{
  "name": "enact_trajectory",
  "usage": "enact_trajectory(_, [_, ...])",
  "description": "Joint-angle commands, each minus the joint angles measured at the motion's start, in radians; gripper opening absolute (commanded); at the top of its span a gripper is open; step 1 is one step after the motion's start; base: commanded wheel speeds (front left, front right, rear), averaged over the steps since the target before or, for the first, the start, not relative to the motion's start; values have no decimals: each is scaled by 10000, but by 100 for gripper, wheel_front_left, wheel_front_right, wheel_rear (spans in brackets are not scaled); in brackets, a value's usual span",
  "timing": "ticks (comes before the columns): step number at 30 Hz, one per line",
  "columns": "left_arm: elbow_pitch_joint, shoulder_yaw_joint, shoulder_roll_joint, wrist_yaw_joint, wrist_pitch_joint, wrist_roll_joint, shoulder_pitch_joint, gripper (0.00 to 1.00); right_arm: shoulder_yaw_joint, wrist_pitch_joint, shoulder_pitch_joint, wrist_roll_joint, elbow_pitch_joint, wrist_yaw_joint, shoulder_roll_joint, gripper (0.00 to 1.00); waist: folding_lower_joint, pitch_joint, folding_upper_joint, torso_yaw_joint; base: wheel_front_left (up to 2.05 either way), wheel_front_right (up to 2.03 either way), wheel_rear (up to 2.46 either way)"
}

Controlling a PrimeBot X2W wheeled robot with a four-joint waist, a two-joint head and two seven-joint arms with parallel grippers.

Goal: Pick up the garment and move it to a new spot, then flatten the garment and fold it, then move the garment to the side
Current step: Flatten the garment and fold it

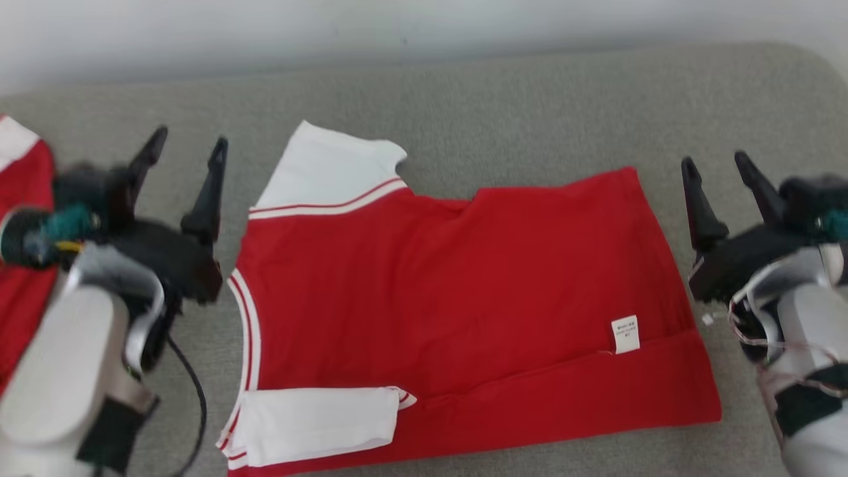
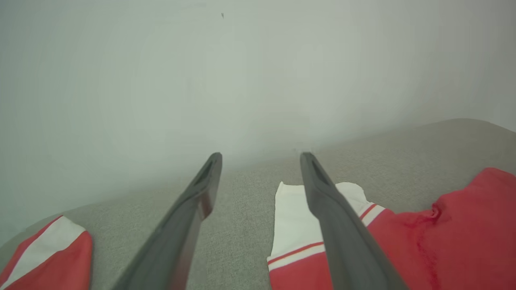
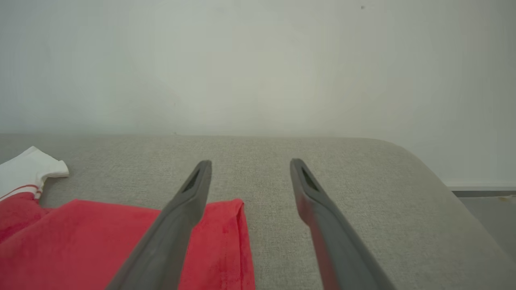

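A red garment (image 1: 450,311) with white sleeves and striped trim lies partly folded on the grey cushion (image 1: 503,112), its neck toward the left and a small white label near its right hem. My left gripper (image 1: 189,149) hovers open just left of the garment's upper sleeve (image 1: 331,169), nothing between its fingers. My right gripper (image 1: 719,164) hovers open just right of the garment's hem, also empty. In the left wrist view my left gripper (image 2: 261,155) points past the white sleeve (image 2: 294,217). In the right wrist view my right gripper (image 3: 250,162) stands above the garment's red corner (image 3: 225,237).
A second red and white garment (image 1: 23,218) lies at the far left edge of the cushion, also seen as a corner (image 2: 48,253) in the left wrist view. A pale wall (image 1: 397,26) runs behind the cushion. The cushion's right end (image 3: 435,193) rounds off toward a floor.
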Motion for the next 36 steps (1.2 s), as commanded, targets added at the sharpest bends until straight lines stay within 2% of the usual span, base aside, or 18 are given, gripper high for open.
enact_trajectory(1, [306,-244,186,22,200,-398,-534,100,159,107,-416,97,373,-24,-71,100,-3,988,-1,-464,0,0,0])
enact_trajectory(6, [1595,-1795,894,18,1125,-1608,-2501,100,1137,776,-2218,538,2069,-24,50,100,-3,1727,-1,-813,0,0,0])
enact_trajectory(14, [3310,-3332,1011,18,1782,-2385,-4326,100,2547,1214,-3798,1105,3501,-24,405,100,-3,2322,-1,-1109,0,0,0])
enact_trajectory(22, [4752,-4050,876,17,1708,-2966,-5364,100,3613,1096,-4774,1713,4286,-26,843,100,-3,2761,-1,-1458,0,0,0])
enact_trajectory(31, [5858,-4581,980,17,1611,-3266,-6043,100,4512,1157,-5344,2385,4853,-24,1231,100,-3,3011,-1,-1789,0,0,0])
enact_trajectory(32, [5972,-4642,945,17,1674,-3347,-6056,100,4614,1222,-5375,2480,4901,-24,1262,82,-3,3027,-1,-1813,0,0,0])
enact_trajectory(33, [6087,-4653,885,17,1708,-3453,-6070,89,4681,1203,-5410,2579,4954,-26,1262,43,-3,3028,-1,-1822,0,0,0])
enact_trajectory(34, [6155,-4713,838,17,1765,-3492,-6093,21,4737,1150,-5464,2687,4986,-26,1232,0,-3,3022,-1,-1819,0,0,0])
enact_trajectory(35, [6164,-4863,800,15,1830,-3555,-6081,0,4803,1114,-5509,2781,5025,-26,1179,0,-3,3008,-1,-1809,0,0,0])
enact_trajectory(36, [6152,-4982,797,15,1809,-3619,-6042,0,4866,1084,-5528,2875,5060,-26,1106,0,-3,2980,-1,-1785,0,0,0])
